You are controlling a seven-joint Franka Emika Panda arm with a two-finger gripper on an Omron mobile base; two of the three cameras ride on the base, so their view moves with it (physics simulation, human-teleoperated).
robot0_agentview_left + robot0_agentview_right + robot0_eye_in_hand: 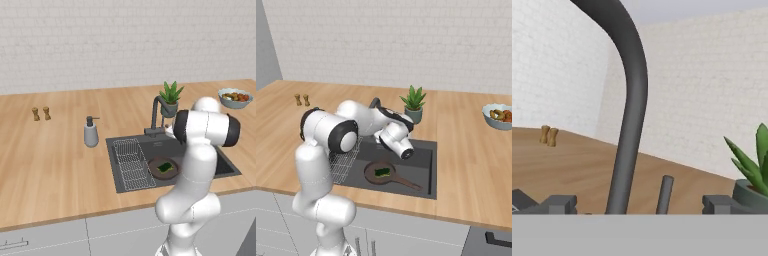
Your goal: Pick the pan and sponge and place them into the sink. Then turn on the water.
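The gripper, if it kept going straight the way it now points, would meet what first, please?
Most likely the tap: its dark curved spout rises dead ahead between the open jaws, with its lever just beside. Depth is unclear.

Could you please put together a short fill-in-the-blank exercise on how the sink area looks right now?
1. The green sponge lies inside the ____.
2. The pan sits in the ____, beside the wire rack.
3. Right behind the tap stands a potted ____.
4. No ____ runs from the tap yet.

Missing words: pan; sink; plant; water
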